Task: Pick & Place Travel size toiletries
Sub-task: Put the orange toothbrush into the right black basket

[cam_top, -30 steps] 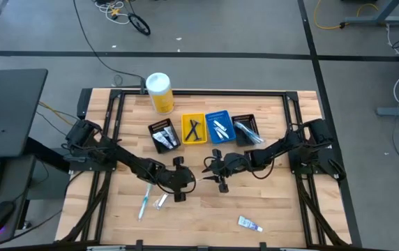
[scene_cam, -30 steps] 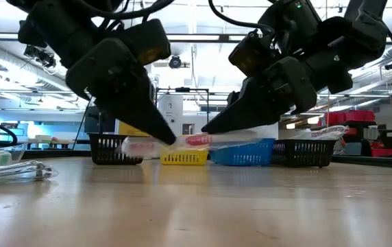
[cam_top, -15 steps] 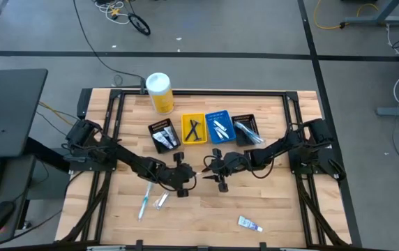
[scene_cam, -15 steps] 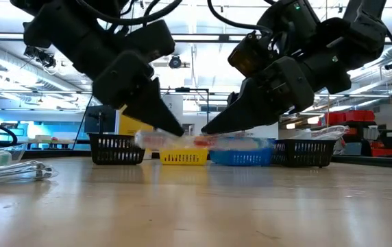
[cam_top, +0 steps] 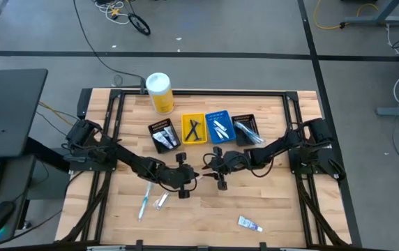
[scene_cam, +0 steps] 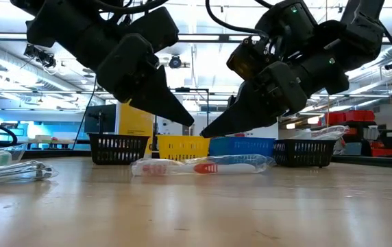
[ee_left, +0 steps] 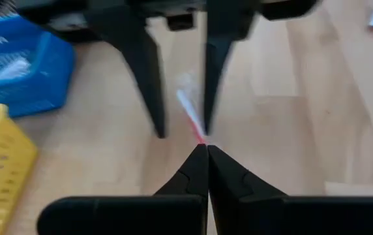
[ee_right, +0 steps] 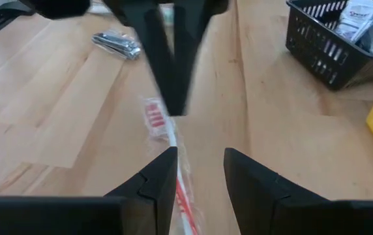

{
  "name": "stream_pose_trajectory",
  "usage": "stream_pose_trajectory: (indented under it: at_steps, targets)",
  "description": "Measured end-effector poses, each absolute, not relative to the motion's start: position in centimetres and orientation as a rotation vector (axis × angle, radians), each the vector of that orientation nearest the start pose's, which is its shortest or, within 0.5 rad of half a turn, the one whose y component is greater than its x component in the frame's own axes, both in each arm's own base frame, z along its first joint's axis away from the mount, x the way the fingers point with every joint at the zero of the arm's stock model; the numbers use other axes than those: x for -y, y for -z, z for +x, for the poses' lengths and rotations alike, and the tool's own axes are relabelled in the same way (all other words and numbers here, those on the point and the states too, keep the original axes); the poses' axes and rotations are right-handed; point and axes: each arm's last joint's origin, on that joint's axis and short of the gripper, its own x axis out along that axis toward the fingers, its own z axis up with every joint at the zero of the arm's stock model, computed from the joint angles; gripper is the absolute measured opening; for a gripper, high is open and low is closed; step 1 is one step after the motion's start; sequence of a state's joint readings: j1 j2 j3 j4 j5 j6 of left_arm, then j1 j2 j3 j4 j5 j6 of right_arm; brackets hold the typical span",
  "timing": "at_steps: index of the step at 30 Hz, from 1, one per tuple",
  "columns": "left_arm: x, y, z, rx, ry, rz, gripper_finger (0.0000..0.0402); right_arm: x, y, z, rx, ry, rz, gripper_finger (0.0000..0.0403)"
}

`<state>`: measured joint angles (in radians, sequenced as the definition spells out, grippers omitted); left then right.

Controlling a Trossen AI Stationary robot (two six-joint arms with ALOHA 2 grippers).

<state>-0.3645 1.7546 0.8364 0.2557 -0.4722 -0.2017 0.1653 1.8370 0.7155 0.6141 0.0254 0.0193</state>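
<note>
I have the wrapped red toothbrush (scene_cam: pixel 203 166) lying flat on the table at mid-board, in front of the bins; my left gripper (ee_left: pixel 205 151) hangs above it pinched shut and empty; my right gripper (ee_right: pixel 199 171) straddles it with its fingers parted, holding nothing; I judge this the pickup step; next, lower and close.

High view: overhead, straight down, far enough to take in the whole table (cam_top: pixel 269 209) plus surrounding floor. Low view: at tabletop height, level across the wood toward the room behind — the row of bins (scene_cam: pixel 240 149) sits mid-distance. Each wrist view looks forward past its own fingers, close to the surface, facing the other arm. All four share the table's middle, where the wrapped toothbrush (scene_cam: pixel 203 165) lies.
</note>
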Motion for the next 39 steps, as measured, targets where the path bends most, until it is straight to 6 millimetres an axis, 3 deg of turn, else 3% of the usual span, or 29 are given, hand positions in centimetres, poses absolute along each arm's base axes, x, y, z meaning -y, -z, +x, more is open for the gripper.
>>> stream_pose_trajectory:
  at_steps: [4,7,13,18,26,33,39]
  targets:
    - [10.9,-14.6,32.2,-0.623,-0.068,-0.024,0.0016,-5.4,-11.6,33.0,-0.512,-0.13,-0.029,0.0136]
    - [10.4,-14.3,32.0,-0.669,-0.094,-0.108,0.0046,-5.5,-11.6,33.0,-0.516,-0.168,-0.021,0.0136]
    - [9.1,-13.7,31.8,-0.719,-0.215,-0.065,0.0111,-4.9,-11.8,33.6,-0.62,-0.206,0.031,0.0136]
    - [8.4,-13.8,32.0,-0.688,-0.301,-0.031,0.0142,-4.7,-12.1,34.5,-0.766,-0.169,0.018,0.0136]
    - [8.4,-13.8,31.9,-0.683,-0.319,-0.024,0.0139,-4.9,-11.1,34.5,-0.833,-0.217,0.025,0.0136]
    - [8.4,-13.9,32.0,-0.682,-0.319,-0.025,0.0124,-4.6,-10.6,34.1,-0.89,-0.145,-0.014,0.0133]
    - [8.3,-13.9,32.0,-0.676,-0.325,-0.024,0.0114,-5.4,-10.0,34.0,-0.917,-0.157,-0.097,0.0087]
